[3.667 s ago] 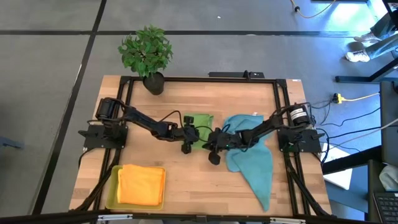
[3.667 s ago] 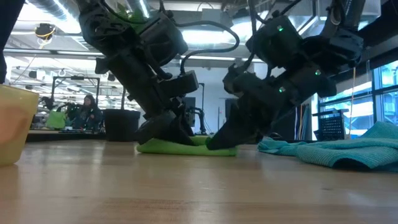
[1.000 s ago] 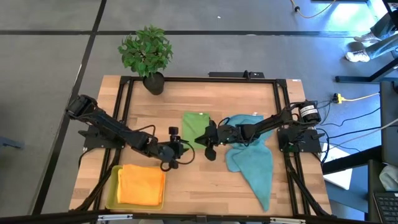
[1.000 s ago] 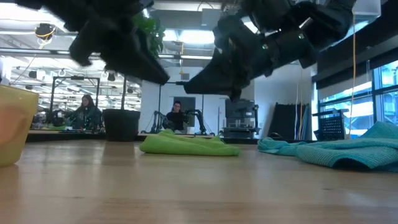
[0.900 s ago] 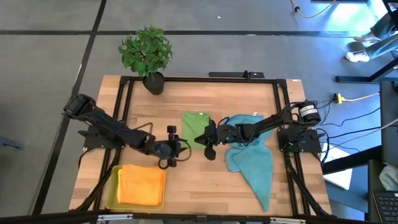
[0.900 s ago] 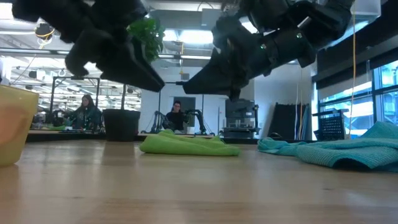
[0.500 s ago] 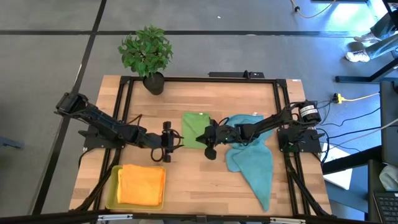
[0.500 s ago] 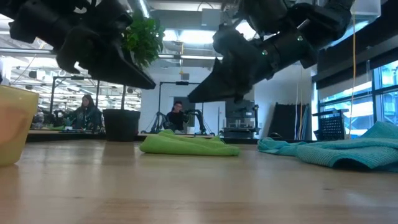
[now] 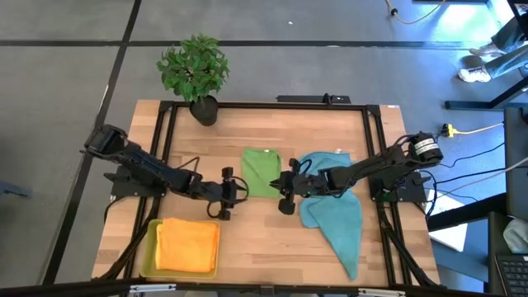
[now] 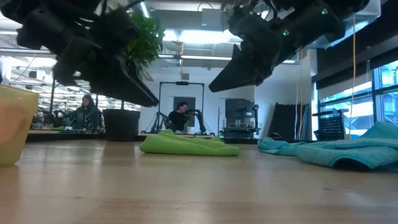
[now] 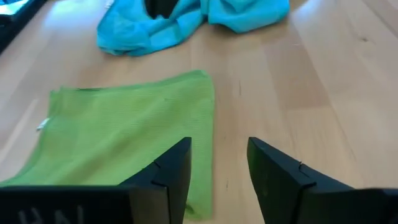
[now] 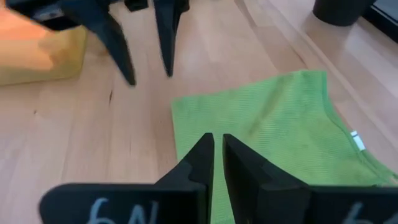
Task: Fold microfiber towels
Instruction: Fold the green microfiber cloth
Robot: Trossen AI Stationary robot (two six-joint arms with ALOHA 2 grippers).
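High view, your risks: folded green microfiber towel point(image 9: 262, 171) lies at frame centre on worktop point(image 9: 264, 239). Left pincer point(image 9: 224, 200) released, right pincer point(image 9: 286, 196) nearly clenched, both empty; a one-layer grab unfolds it.

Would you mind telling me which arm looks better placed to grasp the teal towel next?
Probably the right. Its tool hangs at the teal towel's edge, fingers nearly closed, between it and the folded green towel. The left tool, open, sits beyond the green towel, toward the yellow tray.
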